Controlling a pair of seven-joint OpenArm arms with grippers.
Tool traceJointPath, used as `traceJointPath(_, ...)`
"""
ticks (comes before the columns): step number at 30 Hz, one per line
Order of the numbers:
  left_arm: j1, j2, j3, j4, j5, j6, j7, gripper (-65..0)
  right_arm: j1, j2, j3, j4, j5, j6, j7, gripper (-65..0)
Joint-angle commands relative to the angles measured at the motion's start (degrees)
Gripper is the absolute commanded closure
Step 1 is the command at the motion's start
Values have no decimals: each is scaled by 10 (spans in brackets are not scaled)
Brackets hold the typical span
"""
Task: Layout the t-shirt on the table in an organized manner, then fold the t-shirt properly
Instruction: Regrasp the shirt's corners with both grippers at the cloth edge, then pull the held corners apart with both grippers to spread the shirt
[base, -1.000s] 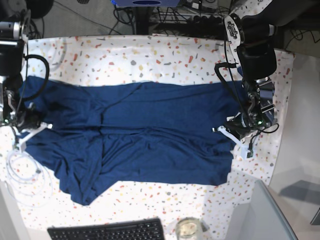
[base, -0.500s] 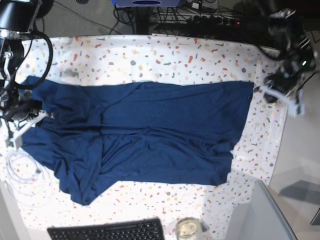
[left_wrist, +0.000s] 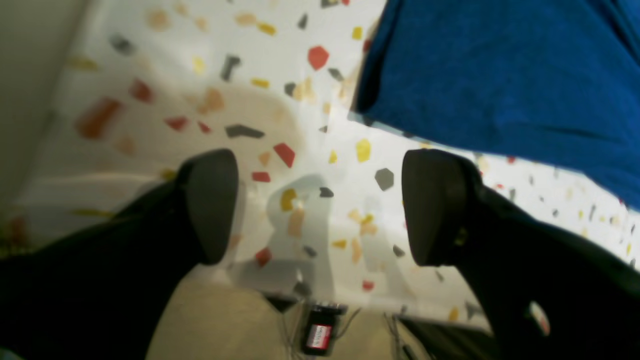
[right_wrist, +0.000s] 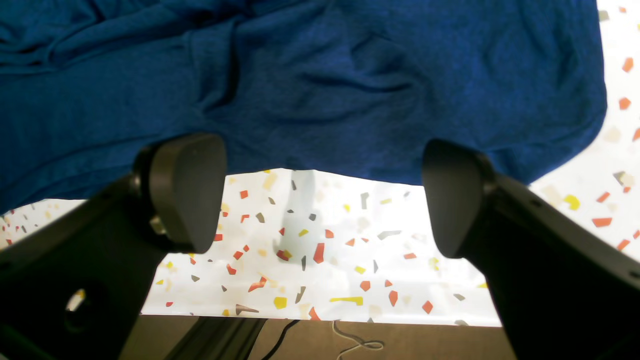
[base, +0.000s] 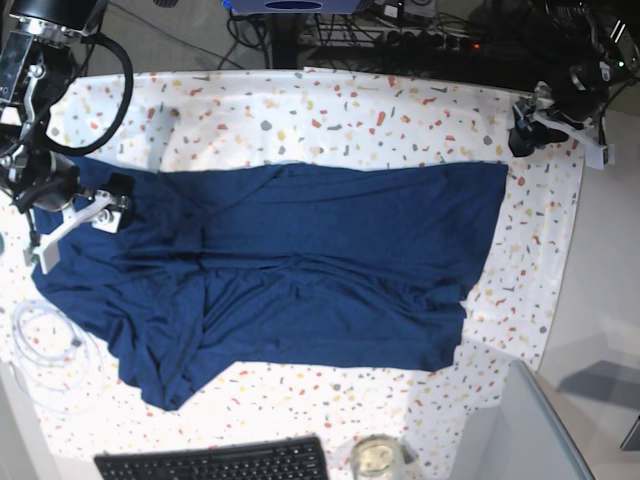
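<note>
White speckled table (base: 330, 105) fills the base view; keyboard (base: 215, 461) and a glass jar (base: 376, 456) sit at the near edge, coiled cable (base: 50, 345) at near left.

The t-shirt (base: 290, 270) lies spread across the middle, roughly flat but not tidy: wrinkles through the centre, near-left part bunched and sagging toward the cable, right edge fairly straight.

My left gripper (left_wrist: 320, 205) is over bare table at the far right corner, jaws wide, nothing between them; shirt corner just beside it. My right gripper (right_wrist: 320, 195) is at the left, jaws wide, empty, shirt edge right under the pads.

Judgement: layout is still unfinished. Do it well by pinching one fabric layer only at opposite edges, pulling outward evenly, low over the table. Then fix the bunched near-left part before any fold. Risk: grabbing two layers and dragging the whole shirt.
</note>
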Motion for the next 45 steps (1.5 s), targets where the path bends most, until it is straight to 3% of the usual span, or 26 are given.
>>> traceJointPath(1, -6, -6, 1, -5, -11, -5, -18, -487, 0, 8, 3, 12, 4, -1, 14, -578)
traceJointPath(9, -28, -6, 90, -123, -11, 1, -176, -487, -7, 11, 4, 11, 4, -1, 14, -578)
traceJointPath(14, -64, -5, 91, -207, -12, 9, -182, -485, -10, 12, 4, 12, 3, -1, 15, -578)
traceJointPath(19, -79, -2, 97, -213, -12, 9, -178, -485, -10, 13, 9, 13, 2, -1, 15, -578)
traceJointPath(22, -83, 10, 97, -212, -12, 9, -178, -484, -13, -1, 83, 14, 20, 1, 18, -578)
traceJointPath(24, -84, 11, 97, -212, -12, 9, -177, -482, -18, -15, 149, 10, 69, 29, 39, -578)
traceJointPath(27, -83, 12, 97, -215, -12, 8, -177, -385, -23, -22, 240, -17, 138, 83, 49, -578)
traceJointPath(31, -83, 12, 97, -213, -14, 8, -177, -122, -19, -8, 270, -104, 157, 90, 54, -578)
traceJointPath(33, -83, 12, 97, -211, -14, 8, -177, -13, -18, 2, 270, -150, 157, 121, 54, -578)
traceJointPath(36, -82, 9, 97, -211, -14, 8, -176, 0, -4, 8, 273, -220, 155, 190, 76, -576)
traceJointPath(40, -77, 6, 97, -196, -14, 7, -169, 0, -7, 8, 272, -257, 154, 199, 138, -546)
traceJointPath(45, -64, 8, 92, -133, -14, 6, -97, 0, -6, 24, 269, -319, 154, 199, 180, -537)
